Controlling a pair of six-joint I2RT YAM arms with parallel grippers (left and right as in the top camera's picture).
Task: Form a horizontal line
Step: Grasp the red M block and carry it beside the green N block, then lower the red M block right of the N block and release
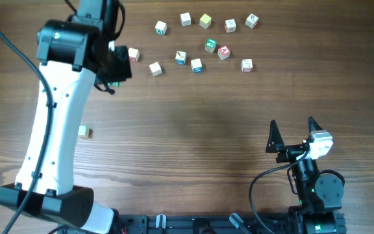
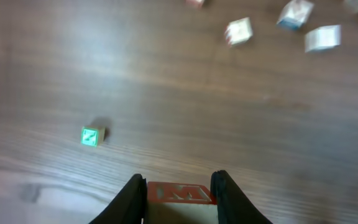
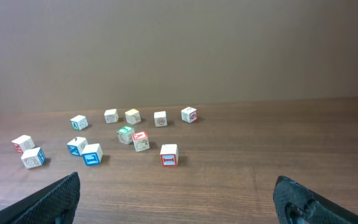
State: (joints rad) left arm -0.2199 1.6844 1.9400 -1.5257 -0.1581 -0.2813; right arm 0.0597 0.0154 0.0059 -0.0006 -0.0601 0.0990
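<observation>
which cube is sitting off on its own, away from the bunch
The green-faced cube, alone on bare wood; the other loose cubes bunch together farther away.

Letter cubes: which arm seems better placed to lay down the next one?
Left, probably: the left gripper holds a red-lettered cube near the lone green cube; the right gripper sits open and empty, far off.

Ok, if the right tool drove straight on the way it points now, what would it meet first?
Likely the red-lettered white cube, the nearest one and almost centred ahead of the open right tool. Only bare table lies before it. Height is unclear, so it might pass over.
</observation>
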